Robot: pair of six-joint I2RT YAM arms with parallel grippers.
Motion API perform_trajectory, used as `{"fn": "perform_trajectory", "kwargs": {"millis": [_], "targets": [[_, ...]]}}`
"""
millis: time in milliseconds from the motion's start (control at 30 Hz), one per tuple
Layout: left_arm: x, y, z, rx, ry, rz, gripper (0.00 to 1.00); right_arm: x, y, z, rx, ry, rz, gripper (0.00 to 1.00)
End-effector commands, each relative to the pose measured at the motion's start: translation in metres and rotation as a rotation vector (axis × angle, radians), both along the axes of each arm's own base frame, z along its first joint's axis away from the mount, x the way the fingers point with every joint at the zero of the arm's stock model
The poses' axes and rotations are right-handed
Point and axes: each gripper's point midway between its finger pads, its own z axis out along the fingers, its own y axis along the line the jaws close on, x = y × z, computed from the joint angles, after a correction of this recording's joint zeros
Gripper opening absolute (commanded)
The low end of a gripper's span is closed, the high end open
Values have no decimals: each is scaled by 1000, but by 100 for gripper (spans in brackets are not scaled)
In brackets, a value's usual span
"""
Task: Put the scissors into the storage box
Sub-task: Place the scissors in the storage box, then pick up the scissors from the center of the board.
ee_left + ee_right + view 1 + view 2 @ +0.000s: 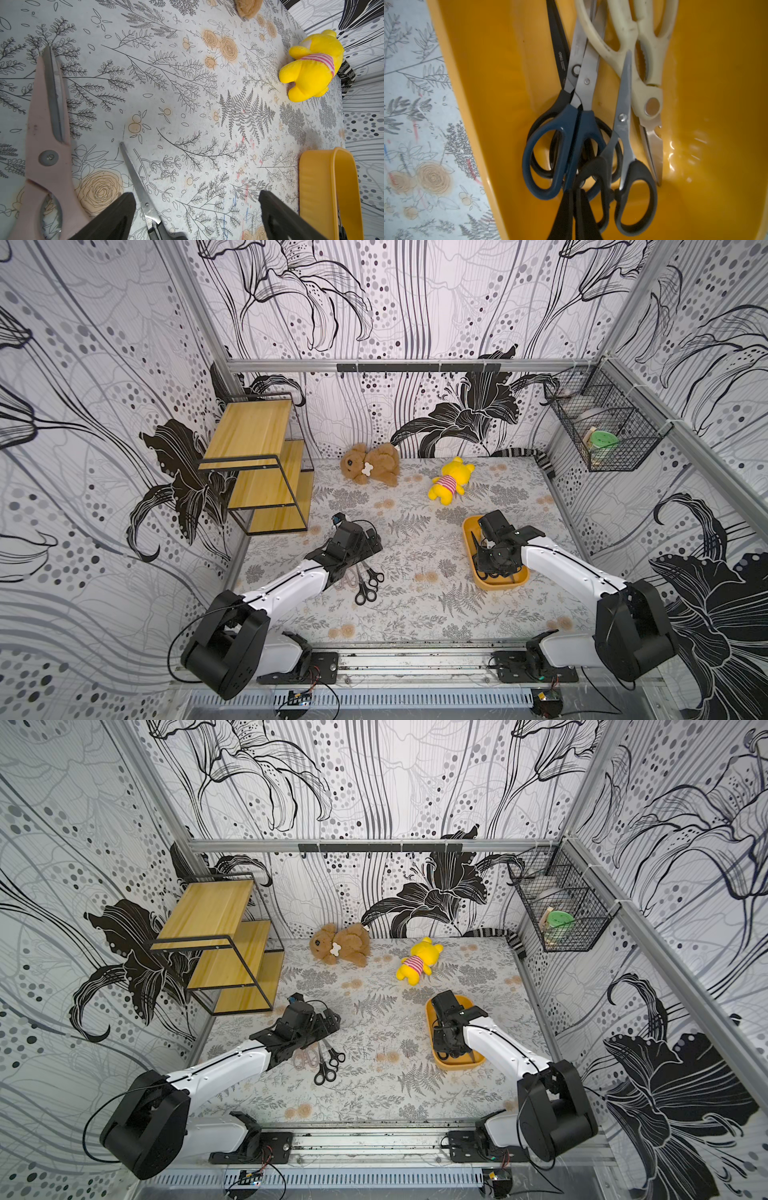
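The orange-yellow storage box (500,584) sits right of centre on the table, also seen in the left wrist view (324,187). Inside it lie several scissors: a dark blue pair (571,135), cream kitchen shears (645,62) and black-handled pairs (635,187). My right gripper (576,200) is down in the box, shut, its tips at the blue handles with a scissors handle most likely held. On the table lie a pale pink pair (47,145) and two black-handled pairs (365,593). My left gripper (196,194) hovers open over them, one steel blade (135,176) just inside one finger.
A brown teddy (370,464) and a yellow plush bear (451,481) lie at the back of the table. A wooden shelf rack (257,464) stands at the back left. A black wire basket (606,427) hangs on the right wall.
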Motion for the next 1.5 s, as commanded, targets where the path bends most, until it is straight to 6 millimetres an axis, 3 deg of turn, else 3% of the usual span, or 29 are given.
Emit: {"fn": "perform_trajectory", "kwargs": {"millis": [0,233,367,533,733,833,933,1100,1200,1367,1467], "targets": [[5,-2,6,-4,-19,-6,97,1,0,-9,7,10,-17,5],[5,-1,10,-4,-27,2,97,2,-6,-3,-22,-4,-32,24],[5,0,11,-14,-30,11,97,9,-11,15,-50,-45,-39,38],[6,1,11,-16,-31,23,97,23,-2,42,-5,-111,-39,42],[5,7,12,-15,-37,46,97,41,51,76,129,-233,47,43],[3,14,10,-17,-34,73,97,43,100,88,191,-275,155,43],[0,26,3,-32,-14,113,97,40,147,87,202,-276,268,42],[-9,52,-9,-93,16,213,97,32,211,69,161,-240,427,37],[-13,66,-12,-116,16,269,97,23,247,45,150,-186,502,33],[-20,84,-18,-122,16,337,97,3,293,20,152,-93,543,27],[-24,94,-24,-122,25,372,97,-10,312,8,154,-58,537,26]]}}
